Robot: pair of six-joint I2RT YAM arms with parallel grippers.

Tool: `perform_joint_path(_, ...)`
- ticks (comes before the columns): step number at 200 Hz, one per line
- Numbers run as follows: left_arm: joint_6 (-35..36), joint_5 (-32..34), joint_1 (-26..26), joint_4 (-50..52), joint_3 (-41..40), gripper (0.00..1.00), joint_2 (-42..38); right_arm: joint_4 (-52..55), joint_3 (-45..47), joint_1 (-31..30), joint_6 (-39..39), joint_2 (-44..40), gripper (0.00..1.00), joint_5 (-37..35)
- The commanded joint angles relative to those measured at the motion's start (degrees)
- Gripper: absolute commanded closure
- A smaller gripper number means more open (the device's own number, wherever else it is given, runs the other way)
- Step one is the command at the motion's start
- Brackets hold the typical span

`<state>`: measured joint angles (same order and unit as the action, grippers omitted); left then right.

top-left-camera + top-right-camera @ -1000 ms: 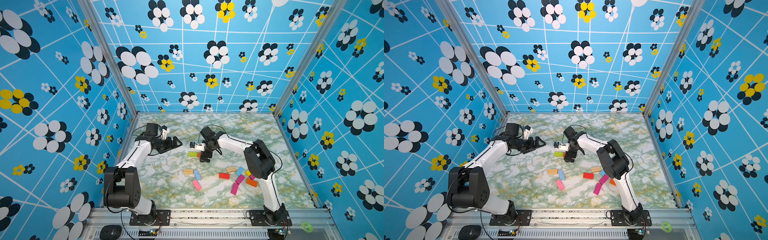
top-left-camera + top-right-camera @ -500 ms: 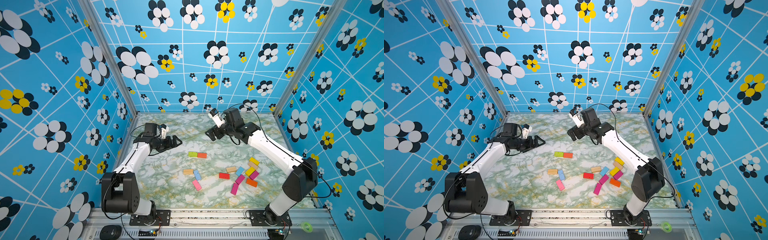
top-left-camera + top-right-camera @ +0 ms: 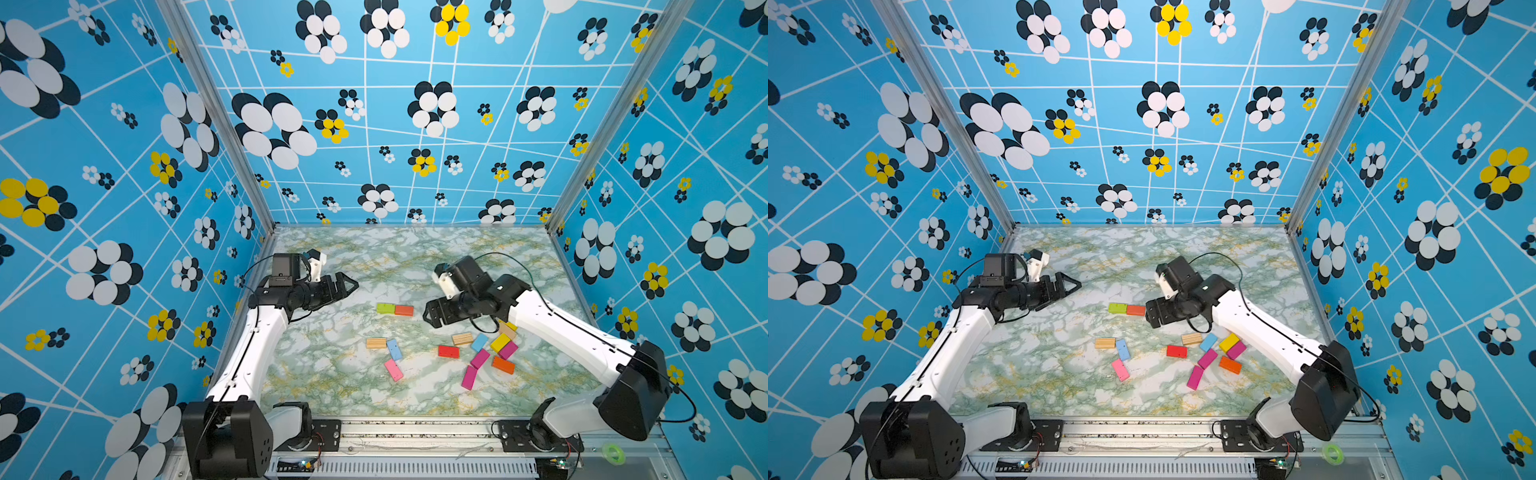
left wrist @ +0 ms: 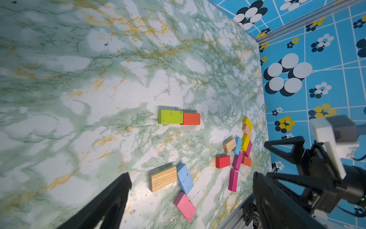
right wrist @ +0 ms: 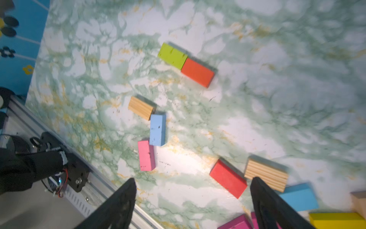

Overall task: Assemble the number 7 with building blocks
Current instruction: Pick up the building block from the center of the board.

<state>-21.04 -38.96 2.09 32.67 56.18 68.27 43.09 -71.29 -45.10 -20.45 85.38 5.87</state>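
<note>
The left gripper [image 3: 349, 286] is hovering above the left side of the table [image 3: 332, 386], jaws spread and gripping nothing. The right gripper [image 3: 430, 318] is hanging near the orange block [image 3: 404, 310], jaws also apart and empty. The green block [image 3: 385, 308] and the orange block are lying end to end, touching, near the table's middle. The other blocks [image 3: 482, 357] are lying scattered toward the front edge, the red block [image 3: 448, 351] beside a wooden block [image 3: 462, 339].
</note>
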Motion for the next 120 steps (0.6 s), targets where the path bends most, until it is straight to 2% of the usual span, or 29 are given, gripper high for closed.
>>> perform_joint_path(1, -0.82, 0.21, 2.14, 2.96, -3.55, 0.01, -2.85, 1.11, 0.03, -6.94, -6.96, 5.96, 0.14, -3.69)
perform_joint_path(21, 0.01, 0.28, 2.91, 3.17, -5.16, 0.01, -4.66, -1.45, -1.94, -11.84, -9.75, 11.00, 0.14, -5.84)
perform_joint_path(39, 3.19, 2.89, 3.03, 6.08, -5.18, 0.01, -5.33, -2.02, -4.96, -14.18, -9.60, 15.23, 0.16, -4.34)
perform_joint_path(52, 4.65, 4.51, 3.11, 6.71, -6.14, 0.01, -5.90, -2.83, -5.90, -15.07, -10.76, 17.28, 0.17, -4.50)
perform_joint_path(71, 5.30, 4.78, 3.11, 6.18, -7.31, 0.01, -6.15, -2.27, -7.91, -15.86, -12.24, 20.32, 0.25, -6.07)
perform_joint_path(120, 5.46, 3.63, 3.53, 5.08, -7.35, 0.01, -5.50, -0.77, -12.56, -17.15, -13.07, 25.65, 0.28, -8.33)
